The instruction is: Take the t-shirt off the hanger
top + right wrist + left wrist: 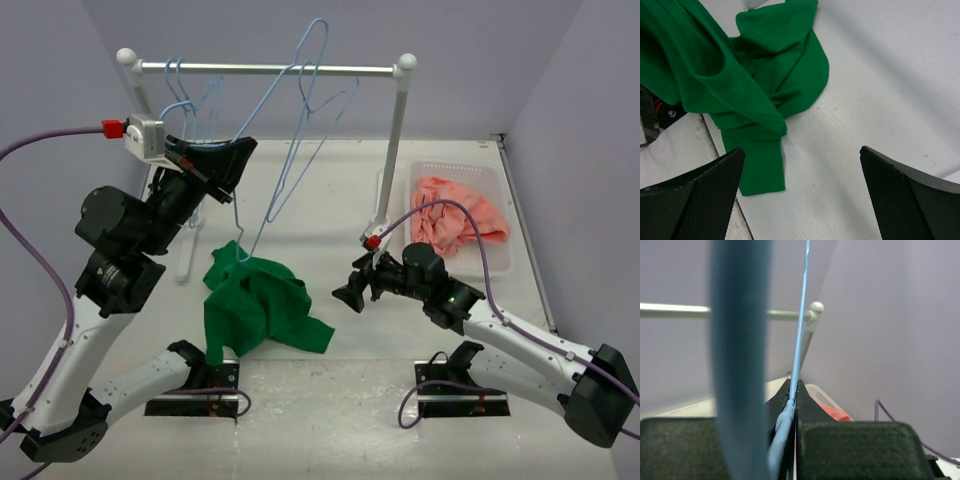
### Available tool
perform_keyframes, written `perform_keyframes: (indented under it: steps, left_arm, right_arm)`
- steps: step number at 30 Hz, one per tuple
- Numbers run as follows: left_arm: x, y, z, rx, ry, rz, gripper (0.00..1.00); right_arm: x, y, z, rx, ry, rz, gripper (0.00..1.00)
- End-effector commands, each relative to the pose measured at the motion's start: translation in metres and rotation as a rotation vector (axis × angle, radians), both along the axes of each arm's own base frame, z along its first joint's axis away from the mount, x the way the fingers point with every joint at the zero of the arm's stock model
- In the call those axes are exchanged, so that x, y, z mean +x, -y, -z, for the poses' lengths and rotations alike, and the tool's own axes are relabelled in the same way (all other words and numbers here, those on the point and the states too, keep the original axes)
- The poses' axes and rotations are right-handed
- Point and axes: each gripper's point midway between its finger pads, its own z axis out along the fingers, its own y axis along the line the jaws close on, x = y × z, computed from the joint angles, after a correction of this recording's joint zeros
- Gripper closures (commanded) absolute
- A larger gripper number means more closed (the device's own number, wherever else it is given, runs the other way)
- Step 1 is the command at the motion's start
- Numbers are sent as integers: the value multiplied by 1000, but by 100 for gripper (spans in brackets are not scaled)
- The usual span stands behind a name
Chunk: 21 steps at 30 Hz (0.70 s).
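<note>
Here we see the t-shirt point(255, 310) crumpled on the table point(330, 400) between our arms, its top touching the hanger's point(798, 345) lower corner. Our left gripper point(794, 405) is clamped on the hanger's wire, holding it raised and tilted. Our right gripper point(801, 149) hovers beside the t-shirt, fingers apart, empty.

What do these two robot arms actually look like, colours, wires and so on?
The left arm and right arm match: white shells on the long segments, chunky black joints, and black jaws with mesh-textured pads. A purple cable loops along each, ending in a red plug. The left wrist carries a white camera box.
</note>
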Motion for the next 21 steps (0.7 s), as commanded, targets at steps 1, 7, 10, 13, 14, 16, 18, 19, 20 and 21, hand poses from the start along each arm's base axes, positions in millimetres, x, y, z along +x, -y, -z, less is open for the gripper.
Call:
perform_keyframes:
  steps: [1, 7, 10, 13, 14, 16, 18, 19, 20, 21]
  left_arm:
    - [-19, 6, -61, -167, 279, 84, 100]
    - [-20, 14, -56, -194, 408, 112, 100]
    - [2, 5, -62, -133, 267, 9, 100]
    - [6, -24, -63, -96, 174, -138, 100]
    - [3, -31, -60, -93, 151, -160, 100]
    - [-3, -56, -53, -113, 73, -245, 100]
    - [-5, -67, -38, -112, 1, -288, 100]
    - [-5, -77, -32, -124, -30, -332, 100]
    - [-3, -76, -23, -105, -61, -335, 100]
    - [2, -72, -5, -70, -118, -334, 100]
  right_arm:
    - [7, -1, -14, 42, 71, 22, 1]
    - [6, 5, -21, 55, 117, 33, 1]
    - [8, 8, -22, 43, 108, 55, 1]
    - [10, 12, -18, 25, 93, 77, 1]
    - [10, 12, -16, 19, 87, 79, 1]
    - [11, 14, -10, 3, 71, 93, 1]
    - [14, 16, -2, -23, 57, 114, 1]
    - [16, 16, -1, -30, 54, 120, 1]
    - [18, 17, 1, -42, 50, 131, 1]
    - [19, 17, 3, -53, 43, 134, 1]
